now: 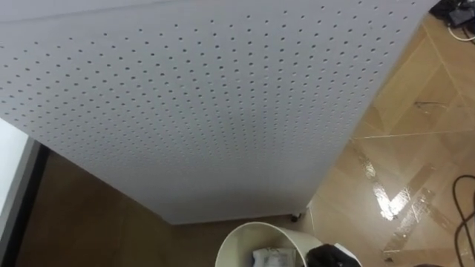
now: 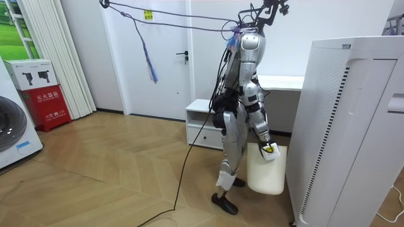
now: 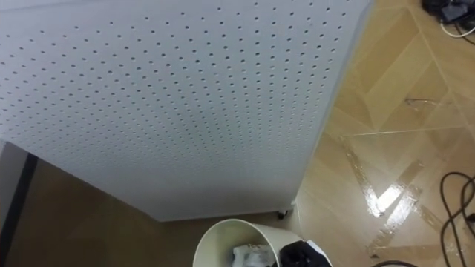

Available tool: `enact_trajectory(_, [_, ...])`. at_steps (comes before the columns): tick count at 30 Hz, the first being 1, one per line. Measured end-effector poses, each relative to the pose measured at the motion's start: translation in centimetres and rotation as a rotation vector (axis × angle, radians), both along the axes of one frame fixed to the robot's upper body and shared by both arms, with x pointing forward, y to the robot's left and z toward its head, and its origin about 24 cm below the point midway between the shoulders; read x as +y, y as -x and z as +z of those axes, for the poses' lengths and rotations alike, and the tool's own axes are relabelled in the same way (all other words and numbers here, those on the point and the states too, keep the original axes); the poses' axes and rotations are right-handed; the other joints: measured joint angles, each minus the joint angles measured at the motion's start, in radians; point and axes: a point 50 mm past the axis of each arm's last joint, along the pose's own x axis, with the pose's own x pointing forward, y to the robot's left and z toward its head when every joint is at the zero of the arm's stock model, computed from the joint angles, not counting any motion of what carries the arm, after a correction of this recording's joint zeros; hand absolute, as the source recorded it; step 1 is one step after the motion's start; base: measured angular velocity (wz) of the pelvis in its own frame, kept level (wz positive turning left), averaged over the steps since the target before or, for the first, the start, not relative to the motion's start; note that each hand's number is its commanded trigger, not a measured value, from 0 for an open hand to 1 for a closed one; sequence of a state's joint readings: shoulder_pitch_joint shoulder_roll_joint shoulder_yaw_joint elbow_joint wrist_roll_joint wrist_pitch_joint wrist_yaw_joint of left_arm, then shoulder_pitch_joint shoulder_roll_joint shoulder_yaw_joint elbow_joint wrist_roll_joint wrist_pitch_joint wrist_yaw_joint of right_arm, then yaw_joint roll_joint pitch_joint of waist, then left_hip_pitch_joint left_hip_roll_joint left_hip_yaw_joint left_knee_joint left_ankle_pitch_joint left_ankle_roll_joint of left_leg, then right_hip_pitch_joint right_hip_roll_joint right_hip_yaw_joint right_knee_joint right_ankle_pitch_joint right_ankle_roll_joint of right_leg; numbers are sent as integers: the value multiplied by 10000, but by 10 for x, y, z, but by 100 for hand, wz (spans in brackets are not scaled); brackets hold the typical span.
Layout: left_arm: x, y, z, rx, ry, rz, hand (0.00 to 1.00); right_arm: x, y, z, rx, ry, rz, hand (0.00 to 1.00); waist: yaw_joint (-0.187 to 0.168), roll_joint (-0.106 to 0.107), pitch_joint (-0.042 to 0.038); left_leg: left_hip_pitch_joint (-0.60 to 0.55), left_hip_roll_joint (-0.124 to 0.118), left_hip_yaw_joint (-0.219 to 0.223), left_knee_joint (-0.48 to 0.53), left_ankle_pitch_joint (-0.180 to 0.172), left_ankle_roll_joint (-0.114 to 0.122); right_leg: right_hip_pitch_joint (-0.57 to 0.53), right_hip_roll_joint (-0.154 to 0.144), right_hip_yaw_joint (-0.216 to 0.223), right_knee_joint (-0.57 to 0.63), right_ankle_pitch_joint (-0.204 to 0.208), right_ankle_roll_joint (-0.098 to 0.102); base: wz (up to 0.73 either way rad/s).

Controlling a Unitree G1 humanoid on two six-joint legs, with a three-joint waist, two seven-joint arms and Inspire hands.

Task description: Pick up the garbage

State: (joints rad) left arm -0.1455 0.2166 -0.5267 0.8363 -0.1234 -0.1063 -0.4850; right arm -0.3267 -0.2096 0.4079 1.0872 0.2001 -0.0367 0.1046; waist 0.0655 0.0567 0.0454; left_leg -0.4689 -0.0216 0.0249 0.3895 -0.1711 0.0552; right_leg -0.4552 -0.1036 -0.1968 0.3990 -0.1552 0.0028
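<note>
A cream waste bin (image 1: 249,227) stands at my feet by the foot of a white perforated panel (image 1: 208,111). Crumpled white garbage (image 1: 271,257) lies inside the bin. My right hand (image 1: 329,256) is dark and hangs over the bin's right rim. In the room view my right hand (image 2: 266,142) is curled on a small white and yellow piece of garbage (image 2: 271,152) just above the bin (image 2: 265,173). I stand upright facing the tall white unit (image 2: 344,126).
Wooden floor with shiny tape strips (image 1: 404,196) lies to my right, with dark cables (image 1: 464,200) across it. Behind me stand a low white cabinet (image 2: 201,123) and a desk (image 2: 284,82). A red box (image 2: 52,106) sits far off at the room view's left.
</note>
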Motion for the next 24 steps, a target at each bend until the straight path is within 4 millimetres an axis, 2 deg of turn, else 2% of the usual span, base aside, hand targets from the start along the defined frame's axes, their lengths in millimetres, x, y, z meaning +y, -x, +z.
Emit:
enact_trajectory(4, [14,6,-4,134,-95,696,0,-14,16,-7,310,142,-129,100,-71,-11,3,534,1,-10,-256,-8,-11,534,20,-38,-213,-6,9,0])
enact_trajectory(7, [27,21,-14,596,-455,1524,0,-25,39,-18,793,191,-561,100,-104,-49,-18,1295,-16,31,-636,-3,-17,1307,36,-146,-571,-30,50,0])
enact_trajectory(8, [35,31,-19,805,-566,2017,0,-31,54,-25,1079,131,-963,100,-90,-138,-82,1643,-17,54,-789,6,-30,1613,53,-152,-733,-38,67,0])
enact_trajectory(9, [39,34,-20,834,-626,2262,0,-32,61,-27,1219,116,-1078,100,-91,-182,-123,1774,-21,57,-859,12,-38,1716,57,-152,-780,-45,74,0])
enact_trajectory(12, [66,74,-34,1685,-1159,4196,0,-44,103,-41,1934,-172,-2198,100,-264,-436,-288,2698,-30,33,-1352,5,-50,2673,129,-198,-1272,-88,134,6])
enact_trajectory(13, [69,80,-36,1807,-1281,4468,0,-46,109,-42,2020,-207,-2384,100,-315,-472,-309,2854,-38,24,-1440,5,-50,2821,136,-199,-1333,-99,151,0])
enact_trajectory(15, [76,100,-41,2219,-1354,5546,0,-51,131,-47,2409,-372,-3115,100,-368,-645,-393,3509,-43,56,-1773,7,-54,3427,176,-166,-1659,-92,191,-4])
enact_trajectory(16, [77,105,-43,2320,-1381,5783,0,-51,137,-49,2494,-441,-3320,100,-358,-690,-402,3688,-42,70,-1864,7,-55,3576,189,-138,-1720,-88,197,-9])
enact_trajectory(18, [82,116,-45,2476,-1484,6523,0,-50,148,-52,2598,-702,-3869,100,-337,-816,-471,4141,2,151,-2065,-25,-85,4039,281,0,-1980,-57,225,-14])
enact_trajectory(20, [86,121,-46,2591,-1633,6964,0,-49,154,-53,2657,-796,-4119,100,-345,-864,-491,4463,41,206,-2177,-52,-105,4347,334,35,-2146,-20,221,-12])
enact_trajectory(24, [88,133,-50,2970,-1592,8205,0,-47,166,-57,2881,-1088,-5026,100,-371,-790,-452,4997,96,239,-2306,-130,-151,4891,404,54,-2293,-23,217,-7])
